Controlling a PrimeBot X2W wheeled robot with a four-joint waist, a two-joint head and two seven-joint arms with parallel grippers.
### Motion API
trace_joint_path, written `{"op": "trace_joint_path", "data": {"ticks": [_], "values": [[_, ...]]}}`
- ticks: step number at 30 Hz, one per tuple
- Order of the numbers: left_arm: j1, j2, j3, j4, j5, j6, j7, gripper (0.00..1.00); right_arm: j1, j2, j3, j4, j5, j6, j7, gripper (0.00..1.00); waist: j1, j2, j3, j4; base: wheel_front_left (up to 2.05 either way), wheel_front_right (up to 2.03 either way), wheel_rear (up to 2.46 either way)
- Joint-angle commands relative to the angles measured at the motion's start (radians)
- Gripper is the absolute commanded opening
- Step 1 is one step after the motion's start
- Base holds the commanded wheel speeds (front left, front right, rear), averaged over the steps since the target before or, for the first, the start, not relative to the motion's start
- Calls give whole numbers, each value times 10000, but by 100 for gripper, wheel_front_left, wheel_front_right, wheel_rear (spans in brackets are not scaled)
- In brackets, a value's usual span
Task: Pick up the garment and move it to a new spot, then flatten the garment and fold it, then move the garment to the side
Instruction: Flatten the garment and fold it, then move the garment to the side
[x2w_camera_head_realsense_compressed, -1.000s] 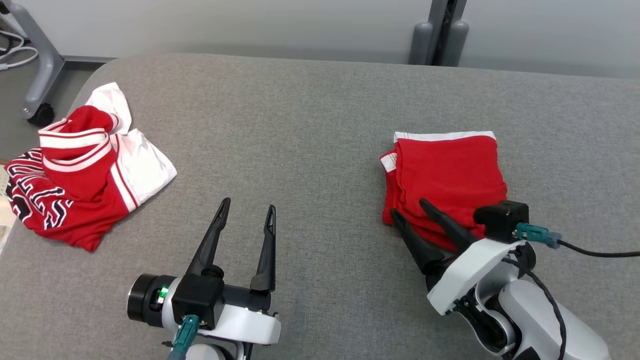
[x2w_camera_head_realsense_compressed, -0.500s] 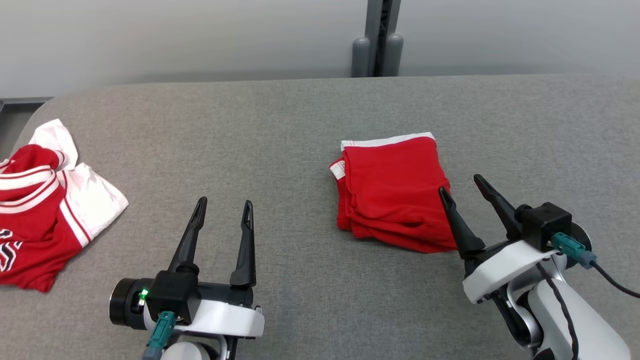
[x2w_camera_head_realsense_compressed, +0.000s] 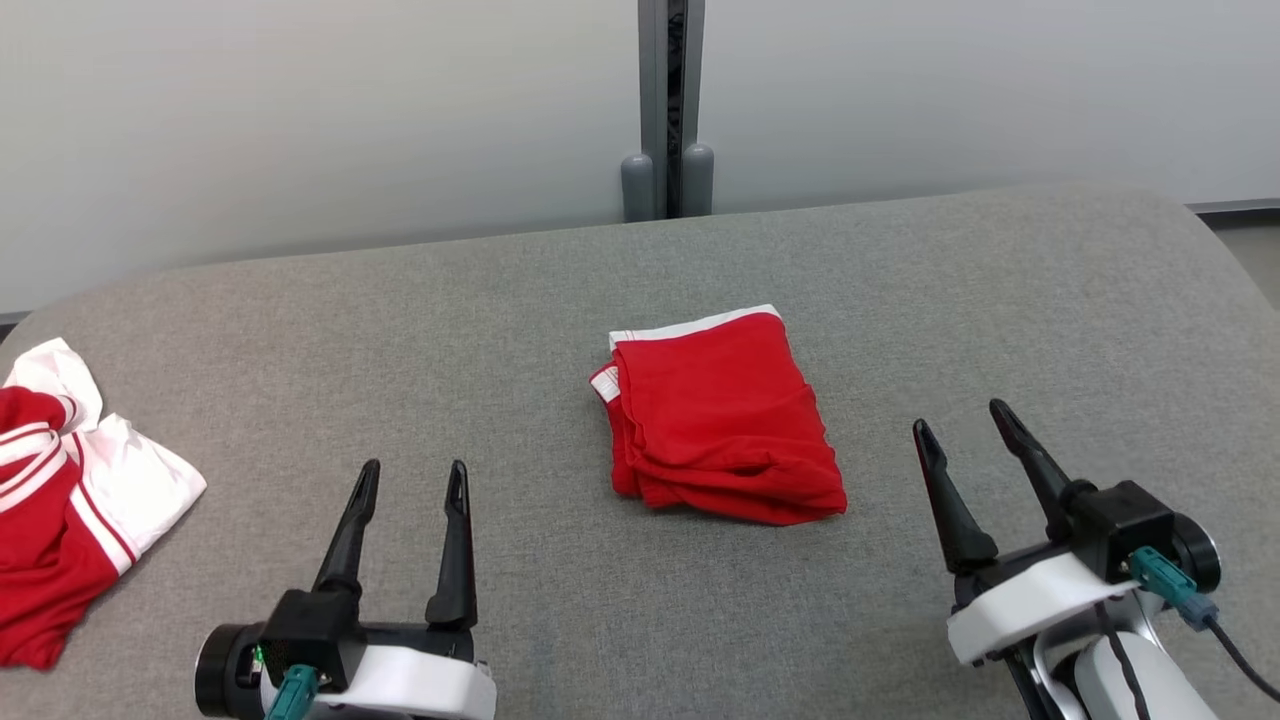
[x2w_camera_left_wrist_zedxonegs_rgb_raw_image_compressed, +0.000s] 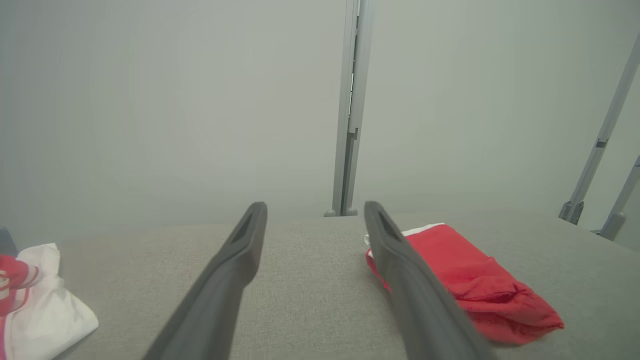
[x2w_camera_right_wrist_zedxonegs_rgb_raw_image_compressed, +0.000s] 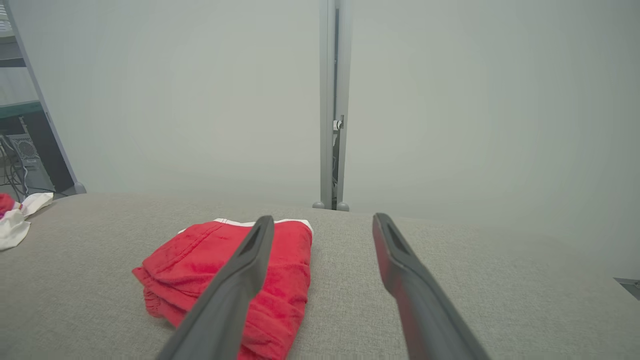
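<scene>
A red garment (x2w_camera_head_realsense_compressed: 720, 420) with a white band lies folded in a neat rectangle at the middle of the grey padded table (x2w_camera_head_realsense_compressed: 400, 330). My right gripper (x2w_camera_head_realsense_compressed: 958, 416) stands open to its right, apart from it, with nothing between the fingers. My left gripper (x2w_camera_head_realsense_compressed: 413, 467) is open and empty to the garment's near left. The left wrist view has the garment (x2w_camera_left_wrist_zedxonegs_rgb_raw_image_compressed: 465, 280) beyond the right finger of the left gripper (x2w_camera_left_wrist_zedxonegs_rgb_raw_image_compressed: 315, 206). In the right wrist view the garment (x2w_camera_right_wrist_zedxonegs_rgb_raw_image_compressed: 190, 260) lies left of the right gripper (x2w_camera_right_wrist_zedxonegs_rgb_raw_image_compressed: 324, 217), partly behind its left finger.
A crumpled red and white jersey (x2w_camera_head_realsense_compressed: 60, 500) lies at the table's left edge, also in the left wrist view as the jersey (x2w_camera_left_wrist_zedxonegs_rgb_raw_image_compressed: 35, 300). A grey post (x2w_camera_head_realsense_compressed: 668, 100) stands against the pale wall behind the table. The table's rounded right corner is at the far right.
The camera has turned, so the whole picture has shifted left. My right gripper, which was at the folded garment's near edge, has drawn back to its right. Both grippers stayed open.
</scene>
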Motion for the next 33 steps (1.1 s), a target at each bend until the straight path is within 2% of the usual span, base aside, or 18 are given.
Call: {"op": "trace_joint_path", "data": {"ticks": [1,9,25,30,33], "values": [[89,35,55,31,-29,-33,-36,100,199,-1,-76,-61,-55,-1,-57,100,0,-1,-90,-6,0,0,0],[385,35,-56,295,189,-201,-36,100,1194,128,-427,-429,-38,-1,-59,100,0,-1,-296,258,0,0,0],[503,34,-227,341,127,-159,-36,100,1297,152,-484,-283,107,-1,-60,100,0,-1,-347,540,0,0,0],[454,34,-259,302,157,-142,-36,100,865,312,-396,210,871,-1,-60,100,0,-1,-257,570,0,0,0],[318,35,-347,281,214,-148,-36,100,345,427,-292,913,2369,-1,-60,100,0,-1,-82,637,0,0,0]]}}
